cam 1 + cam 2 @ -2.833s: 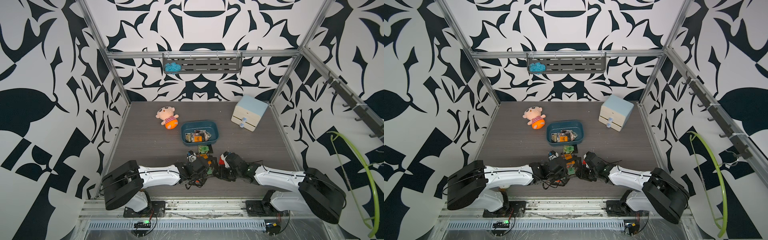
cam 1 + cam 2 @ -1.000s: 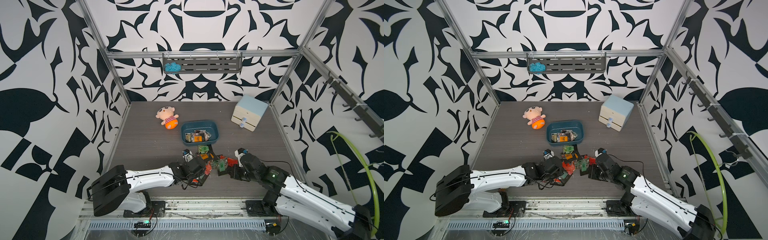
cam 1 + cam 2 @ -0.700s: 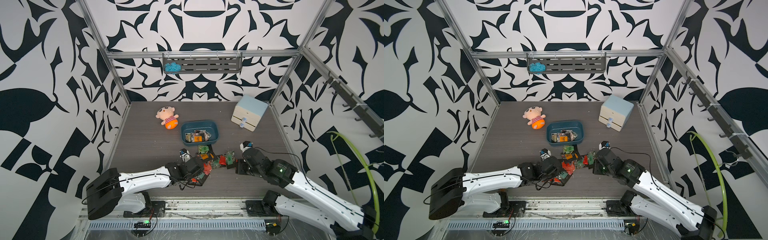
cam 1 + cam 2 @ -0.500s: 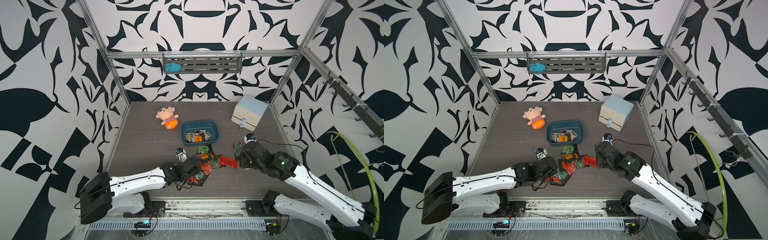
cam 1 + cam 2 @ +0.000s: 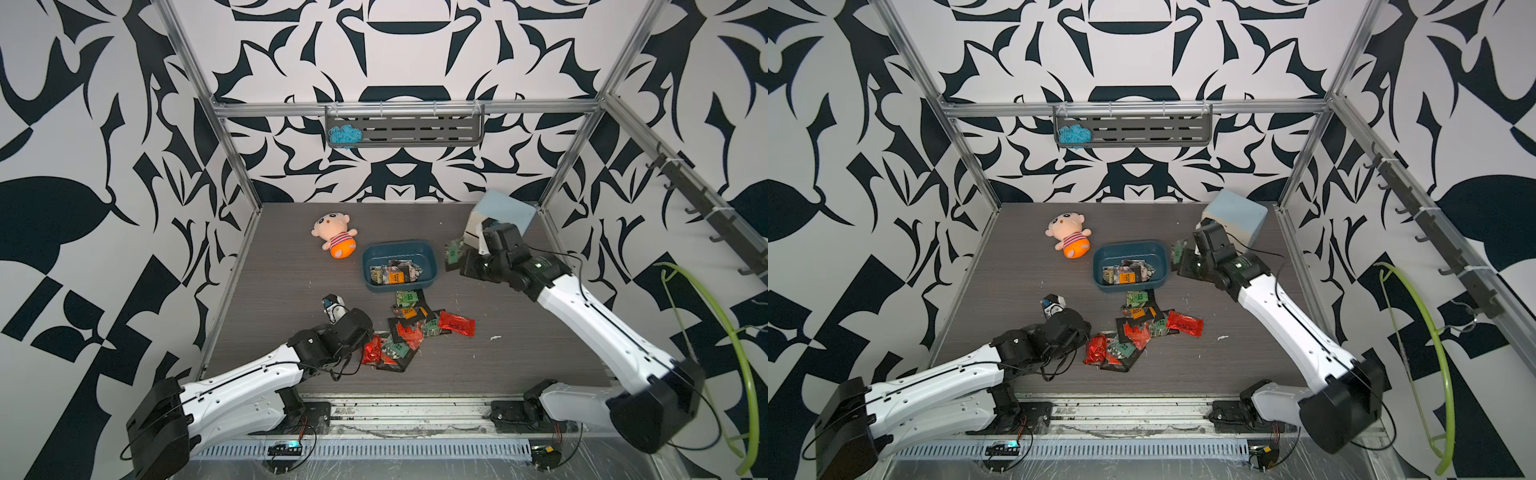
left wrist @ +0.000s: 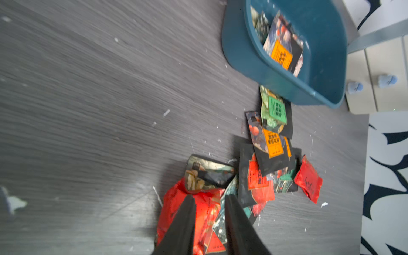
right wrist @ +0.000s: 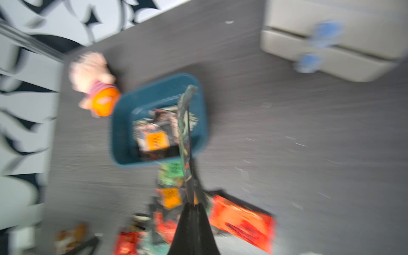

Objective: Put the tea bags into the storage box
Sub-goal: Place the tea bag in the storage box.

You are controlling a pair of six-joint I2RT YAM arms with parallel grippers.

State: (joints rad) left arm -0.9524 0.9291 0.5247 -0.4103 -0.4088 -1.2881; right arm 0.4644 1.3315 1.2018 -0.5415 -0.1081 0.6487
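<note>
Dark wood-grain tabletop [image 5: 282, 266], loud black-and-white walls all round, and the action sits at the teal storage box [image 5: 433, 270] mid-table. Several sachets [image 5: 392, 274] are already inside. The right gripper [image 7: 192, 206] is clamped tight on a green-label tea bag [image 5: 452, 250], which hangs in the air just beside the box end that faces the cream mini cabinet [image 5: 505, 212]. It is not over the opening yet.

On the near side, the heap of tea bags [image 5: 411, 330] lies loose on the table, with one green sachet touching the box's near wall. The left gripper [image 6: 209, 198] is low over the heap's near edge. Its jaws are narrowly apart above a crumpled red sachet [image 6: 176, 205], with nothing visibly pinched.

This looks like the carry step for the right arm. Next it needs a short move across the rim, then a release so the foil drops flat among the others. The left needs to straddle one bag's edge and close on just that one, which is tricky in overlapping, slippery foil.
</note>
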